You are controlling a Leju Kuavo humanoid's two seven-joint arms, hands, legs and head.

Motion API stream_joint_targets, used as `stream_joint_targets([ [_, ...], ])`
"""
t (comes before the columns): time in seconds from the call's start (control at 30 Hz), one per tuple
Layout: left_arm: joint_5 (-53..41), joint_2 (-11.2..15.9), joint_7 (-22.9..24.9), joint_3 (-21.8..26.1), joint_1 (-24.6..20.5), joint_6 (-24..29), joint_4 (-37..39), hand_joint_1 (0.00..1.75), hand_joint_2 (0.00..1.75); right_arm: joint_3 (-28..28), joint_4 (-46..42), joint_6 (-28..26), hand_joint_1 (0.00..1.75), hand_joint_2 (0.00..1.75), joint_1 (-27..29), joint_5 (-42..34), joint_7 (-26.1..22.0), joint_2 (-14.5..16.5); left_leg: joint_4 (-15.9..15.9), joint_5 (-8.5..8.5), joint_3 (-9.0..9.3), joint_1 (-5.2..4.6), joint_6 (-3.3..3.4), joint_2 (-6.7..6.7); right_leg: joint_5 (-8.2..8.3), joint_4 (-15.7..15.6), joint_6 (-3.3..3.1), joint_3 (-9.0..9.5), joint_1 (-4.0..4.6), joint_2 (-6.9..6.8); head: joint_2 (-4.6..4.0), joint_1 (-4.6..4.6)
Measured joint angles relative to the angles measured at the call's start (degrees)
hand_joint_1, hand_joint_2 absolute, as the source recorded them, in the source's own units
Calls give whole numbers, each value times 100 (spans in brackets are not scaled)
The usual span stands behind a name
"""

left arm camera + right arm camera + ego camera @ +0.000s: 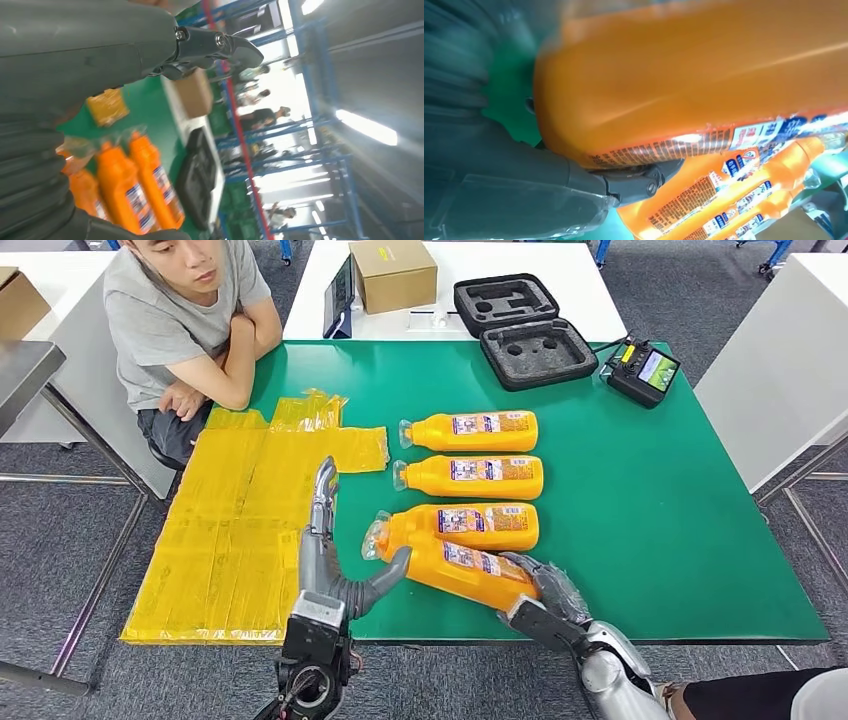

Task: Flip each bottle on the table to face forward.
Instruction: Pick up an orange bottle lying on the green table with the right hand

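Right hand (540, 585) around nearest bottle (455, 565)

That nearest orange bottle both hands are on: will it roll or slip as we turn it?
The nearest bottle looks flat-sided, so it probably flops over rather than rolls. Its glossy skin may slip in the right hand. The left hand props its neck.

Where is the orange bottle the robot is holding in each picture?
Head view: the held orange bottle lies tilted, nearest the robot, between the left hand and right hand.
Left wrist view: cannot tell it from the others.
Right wrist view: it fills the upper part.
Shared landmark: the green table.
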Motion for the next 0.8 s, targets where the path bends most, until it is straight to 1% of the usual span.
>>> stream_joint_targets([
  [0.13, -278, -74, 0, 199, 158, 21, -413, 0, 175, -63, -41, -34, 175, 175, 14, -158, -28, 106, 0, 0, -7, 0, 0, 0, 0, 0, 0, -7, 0, 0, 0, -1],
  [0.27, -269, -162, 0, 433, 265, 25, -730, 0, 175, -146, -143, -108, 175, 175, 41, -291, -71, 219, 0, 0, -11, 1, 0, 0, -1, 1, 0, -14, 1, 0, 0, -1],
  [0.37, -126, -181, 0, 503, 300, 25, -834, 0, 175, -177, -209, -225, 175, 175, 82, -401, -92, 270, 0, 0, -13, 1, 0, 0, -2, 1, 1, -16, 1, -2, 0, -1],
  [0.57, 276, -181, 0, 528, 312, 20, -764, 0, 175, -232, -613, -561, 175, 175, 279, -682, -132, 376, 0, 0, -18, 0, 0, -1, -2, 0, 1, -19, -1, -2, 0, 1],
  [0.8, 832, -181, 0, 565, 310, -3, -417, 0, 175, -325, -1705, -697, 175, 175, 749, -764, -143, 633, 0, -4, -22, 0, -4, -1, -3, 0, 0, -26, 0, -2, 0, -1],
])
